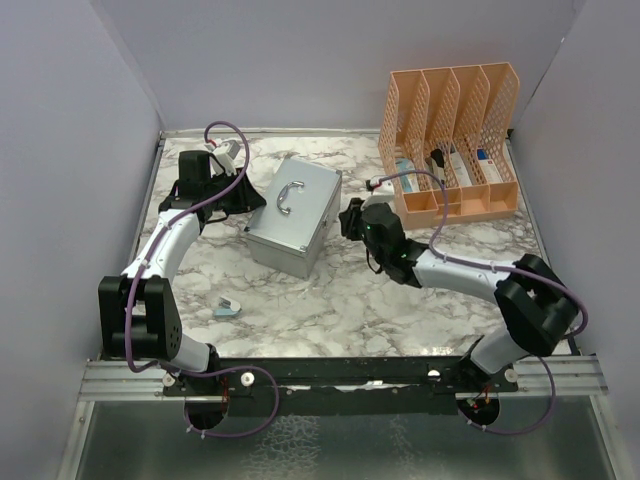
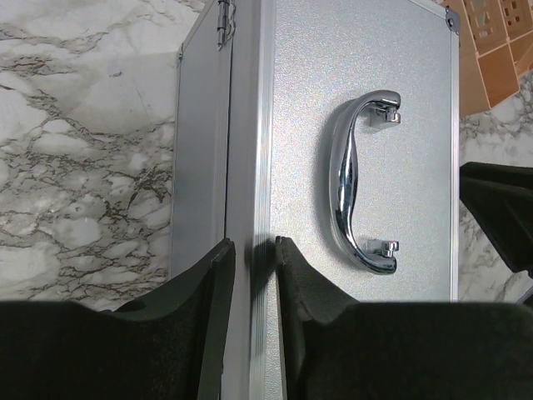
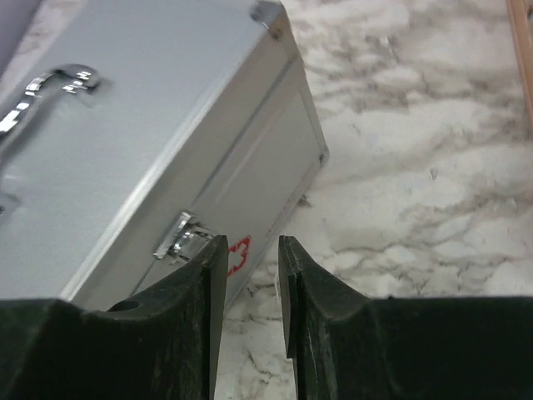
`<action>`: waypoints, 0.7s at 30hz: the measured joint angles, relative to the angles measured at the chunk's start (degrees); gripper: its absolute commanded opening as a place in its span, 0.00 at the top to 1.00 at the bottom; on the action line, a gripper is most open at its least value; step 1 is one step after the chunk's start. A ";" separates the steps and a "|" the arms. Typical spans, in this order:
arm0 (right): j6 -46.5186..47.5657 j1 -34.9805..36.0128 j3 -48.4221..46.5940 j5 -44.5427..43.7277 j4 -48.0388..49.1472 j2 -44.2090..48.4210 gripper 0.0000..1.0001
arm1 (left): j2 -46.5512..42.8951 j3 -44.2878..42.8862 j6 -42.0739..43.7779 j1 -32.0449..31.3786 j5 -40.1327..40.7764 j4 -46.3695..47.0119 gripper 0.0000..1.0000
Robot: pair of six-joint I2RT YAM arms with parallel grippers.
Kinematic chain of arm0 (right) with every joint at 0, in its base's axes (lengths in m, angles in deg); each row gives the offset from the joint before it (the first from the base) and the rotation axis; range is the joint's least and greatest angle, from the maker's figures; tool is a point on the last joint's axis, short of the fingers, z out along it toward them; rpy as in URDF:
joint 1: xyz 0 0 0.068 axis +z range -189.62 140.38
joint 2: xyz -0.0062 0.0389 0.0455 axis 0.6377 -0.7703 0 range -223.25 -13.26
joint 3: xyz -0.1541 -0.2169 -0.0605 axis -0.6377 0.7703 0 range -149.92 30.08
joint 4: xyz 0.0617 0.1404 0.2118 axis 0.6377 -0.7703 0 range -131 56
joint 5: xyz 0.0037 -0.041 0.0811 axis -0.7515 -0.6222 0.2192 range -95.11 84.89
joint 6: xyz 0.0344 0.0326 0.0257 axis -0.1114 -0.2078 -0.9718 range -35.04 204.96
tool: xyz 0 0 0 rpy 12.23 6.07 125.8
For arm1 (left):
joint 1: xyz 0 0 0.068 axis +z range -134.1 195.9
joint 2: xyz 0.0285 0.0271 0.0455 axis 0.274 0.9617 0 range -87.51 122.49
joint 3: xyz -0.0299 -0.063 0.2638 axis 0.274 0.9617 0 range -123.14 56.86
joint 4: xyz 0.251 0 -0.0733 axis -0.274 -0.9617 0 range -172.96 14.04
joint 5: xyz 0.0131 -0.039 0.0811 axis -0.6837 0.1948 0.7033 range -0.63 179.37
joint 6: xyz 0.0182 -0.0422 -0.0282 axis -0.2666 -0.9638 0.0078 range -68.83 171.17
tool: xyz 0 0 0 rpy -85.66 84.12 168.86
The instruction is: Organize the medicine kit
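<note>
Grey med kit (image 1: 295, 205), near-far, latch (image 3: 185, 236) rt

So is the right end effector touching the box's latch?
Cannot tell. In the right wrist view one finger sits right beside the latch on the box, but neither contact nor gap shows plainly.

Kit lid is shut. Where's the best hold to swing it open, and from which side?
Likely the kit lid's front edge at the latch, coming from the right arm's side: the hinges run along the opposite long edge, so that edge rises. The right pincer faces it.
</note>
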 measured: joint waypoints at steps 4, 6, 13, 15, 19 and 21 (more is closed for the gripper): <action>-10.29 -1.46 -5.92 -0.44 -14.49 -4.15 0.76 | 0.07 0.02 -0.13 -0.02 -0.11 0.02 0.74; -13.64 -1.60 -8.52 0.00 -20.83 -7.15 0.80 | 0.11 0.02 -0.20 -0.02 -0.28 0.00 0.76; -15.96 -1.90 -16.68 1.77 -30.10 -13.18 0.91 | 0.20 0.02 -0.17 -0.11 -0.68 0.02 0.79; -15.91 -2.19 -18.88 2.12 -30.84 -13.88 0.93 | 0.22 0.02 -0.17 -0.11 -0.70 0.02 0.79; -15.87 -2.54 -22.67 3.26 -31.56 -14.84 0.96 | 0.24 0.02 -0.15 -0.11 -0.70 0.02 0.79; -15.87 -2.60 -23.34 4.17 -31.56 -14.97 0.96 | 0.24 0.00 -0.17 -0.11 -0.70 0.02 0.79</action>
